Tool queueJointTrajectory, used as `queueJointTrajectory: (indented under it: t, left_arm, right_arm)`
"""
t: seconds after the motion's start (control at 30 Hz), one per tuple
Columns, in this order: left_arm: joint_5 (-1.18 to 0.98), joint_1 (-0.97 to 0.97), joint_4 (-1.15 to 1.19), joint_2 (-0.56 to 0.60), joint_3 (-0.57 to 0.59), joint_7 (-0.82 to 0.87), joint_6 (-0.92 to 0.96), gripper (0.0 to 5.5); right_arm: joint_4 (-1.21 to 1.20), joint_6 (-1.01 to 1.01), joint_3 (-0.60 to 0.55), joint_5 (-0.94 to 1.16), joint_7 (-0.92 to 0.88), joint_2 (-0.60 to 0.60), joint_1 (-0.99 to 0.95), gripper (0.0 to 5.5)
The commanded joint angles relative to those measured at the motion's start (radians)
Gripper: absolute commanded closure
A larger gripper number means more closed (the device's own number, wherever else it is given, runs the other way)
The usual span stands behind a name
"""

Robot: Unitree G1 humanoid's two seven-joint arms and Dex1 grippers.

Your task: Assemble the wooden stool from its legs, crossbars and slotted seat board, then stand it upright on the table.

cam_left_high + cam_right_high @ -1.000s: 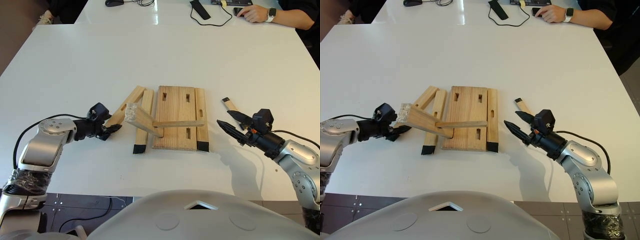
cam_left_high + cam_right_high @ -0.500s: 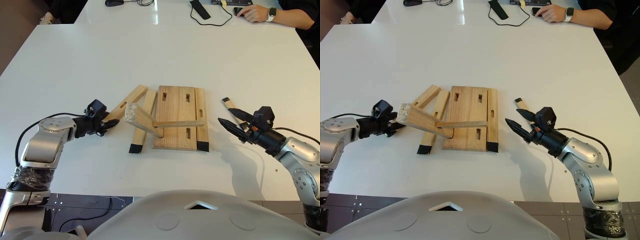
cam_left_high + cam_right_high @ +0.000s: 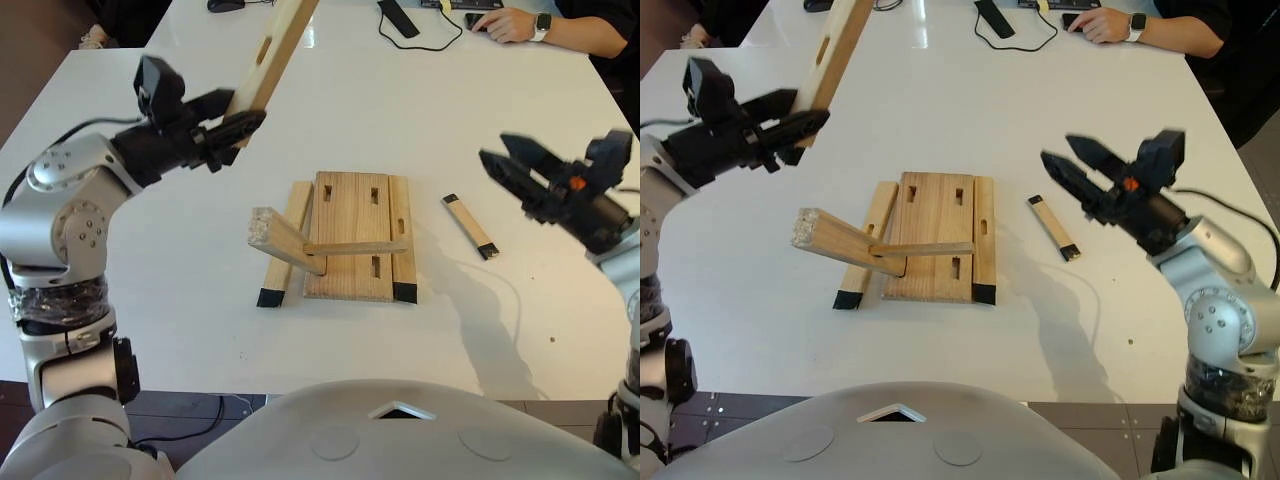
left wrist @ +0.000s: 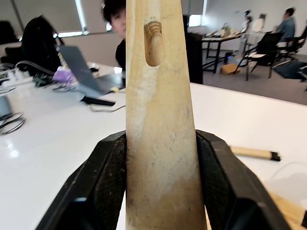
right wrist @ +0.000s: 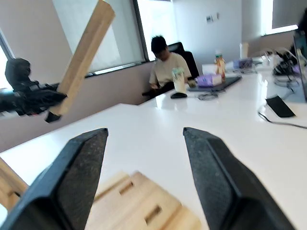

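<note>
Left claw [image 3: 238, 118] is clamped on the low end of a wooden leg [image 3: 272, 45], held high off the table [image 3: 150, 330] at about 10 o'clock from the seat board [image 3: 355, 215], with the leg's long end slanting up toward 1 o'clock. Right claw [image 3: 497, 152] has its fingers apart with nothing in them, hanging in the air at 3 o'clock from the board. The seat board lies flat, slots showing. A second leg [image 3: 273, 280] lies flat against its 9 o'clock edge. A third leg [image 3: 280, 236] sits tilted over the board's 8 o'clock corner, with a crossbar [image 3: 365, 247] running from it toward 3 o'clock across the board. A short bar [image 3: 468, 224] lies apart at 3 o'clock. The step looks like passing the held leg to the right claw. The risk is that the grip sits right at the end, so the long free part could swing or slip in the pads on the way over. It could also clip the tilted leg and knock the crossbar loose, or come in skewed and bump the right claw's fingers
</note>
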Motion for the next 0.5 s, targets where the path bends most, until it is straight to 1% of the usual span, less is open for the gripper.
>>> queueJointTrajectory:
  t: [0.03,0.17,0.3,0.5]
  left_arm:
    - [-0.089,-0.162,0.017,0.004,-0.027,-0.094,0.012,3.47]
    - [-0.123,-0.265,0.067,-0.02,-0.051,-0.129,0.016,3.47]
    - [-0.13,-0.232,0.03,-0.009,-0.078,-0.166,0.018,3.47]
    - [-0.184,-0.209,-0.022,0.003,-0.121,-0.245,0.057,3.47]
  right_arm:
    - [0.036,0.078,0.042,0.112,-0.059,-0.023,-0.233,2.61]
    - [0.045,0.147,0.104,0.184,-0.024,-0.046,-0.358,2.61]
    - [0.052,0.189,0.157,0.206,0.006,-0.052,-0.42,2.61]
    - [0.057,0.215,0.231,0.212,0.04,-0.021,-0.501,2.61]
